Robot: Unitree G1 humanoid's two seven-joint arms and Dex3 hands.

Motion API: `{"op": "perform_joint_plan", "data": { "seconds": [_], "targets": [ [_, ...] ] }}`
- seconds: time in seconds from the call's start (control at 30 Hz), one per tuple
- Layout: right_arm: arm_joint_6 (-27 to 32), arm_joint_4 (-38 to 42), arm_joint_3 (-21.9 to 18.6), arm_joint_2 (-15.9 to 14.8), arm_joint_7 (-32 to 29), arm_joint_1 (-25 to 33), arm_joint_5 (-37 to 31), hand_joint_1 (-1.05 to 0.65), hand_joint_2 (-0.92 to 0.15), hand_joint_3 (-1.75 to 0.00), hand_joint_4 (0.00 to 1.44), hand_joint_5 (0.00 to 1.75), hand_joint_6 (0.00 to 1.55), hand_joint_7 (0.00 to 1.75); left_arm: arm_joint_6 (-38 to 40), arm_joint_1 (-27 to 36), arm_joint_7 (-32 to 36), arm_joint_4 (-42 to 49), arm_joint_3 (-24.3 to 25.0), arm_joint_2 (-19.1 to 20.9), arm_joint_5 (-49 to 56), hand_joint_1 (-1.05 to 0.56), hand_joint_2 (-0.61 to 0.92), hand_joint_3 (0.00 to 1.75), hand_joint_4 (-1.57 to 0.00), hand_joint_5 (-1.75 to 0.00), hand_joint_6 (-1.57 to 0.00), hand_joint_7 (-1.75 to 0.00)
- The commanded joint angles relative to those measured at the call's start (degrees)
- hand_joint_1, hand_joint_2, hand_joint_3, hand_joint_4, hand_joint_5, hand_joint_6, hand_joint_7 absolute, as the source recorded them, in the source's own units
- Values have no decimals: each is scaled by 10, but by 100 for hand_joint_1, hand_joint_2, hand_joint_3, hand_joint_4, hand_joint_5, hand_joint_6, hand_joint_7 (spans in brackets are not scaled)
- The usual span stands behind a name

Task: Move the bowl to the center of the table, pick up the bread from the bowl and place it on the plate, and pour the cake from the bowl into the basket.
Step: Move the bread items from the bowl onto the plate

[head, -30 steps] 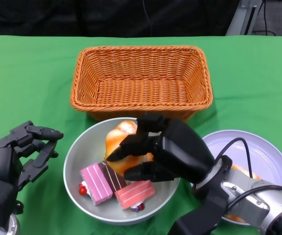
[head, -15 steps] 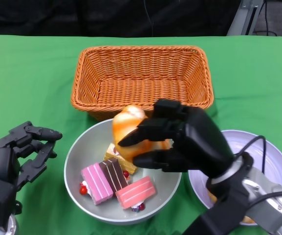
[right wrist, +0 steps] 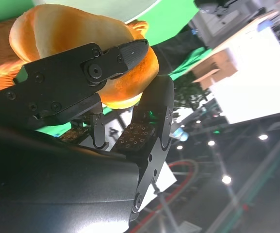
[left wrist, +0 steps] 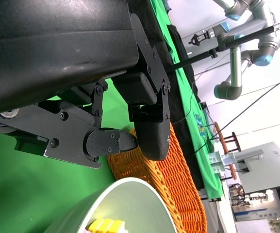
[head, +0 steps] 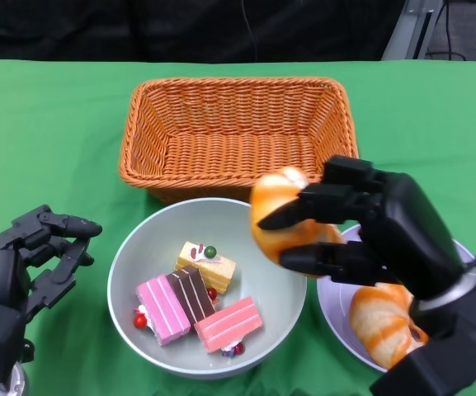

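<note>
The right hand (head: 369, 235) is raised above the table, between the near right corner of the basket (head: 238, 132) and the far rim of the plate (head: 460, 256). Green cloth (head: 56, 132) lies open on both sides of the basket. Its fingers are closed around one bread (head: 283, 216), which hangs over the right rim of the bowl (head: 139, 256), apart from it. A second bread (head: 382, 322) lies on the plate, under this hand. To the left of it, inside the bowl, lie four cake pieces (head: 192, 301). The left hand (head: 31, 264) rests beside the bowl's left rim, fingers bent but apart, holding nothing.
</note>
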Motion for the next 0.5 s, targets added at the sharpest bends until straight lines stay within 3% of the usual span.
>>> {"op": "perform_joint_plan", "data": {
  "seconds": [0.03, 0.5],
  "targets": [
    [7, -24, -24, -12, 10, 24, 19, -11, -84, -3, 85, 150, 99, 74, -6, 3, -2, 5, 5, 13, -5, -10, 88, 44, -75, -139, -89, -95],
    [75, -83, -86, -22, 61, 122, 47, -2, -84, -7, 83, 149, 97, 77, -2, 1, -7, 10, 4, 18, -8, -11, 87, 44, -74, -139, -90, -91]
  ]
}}
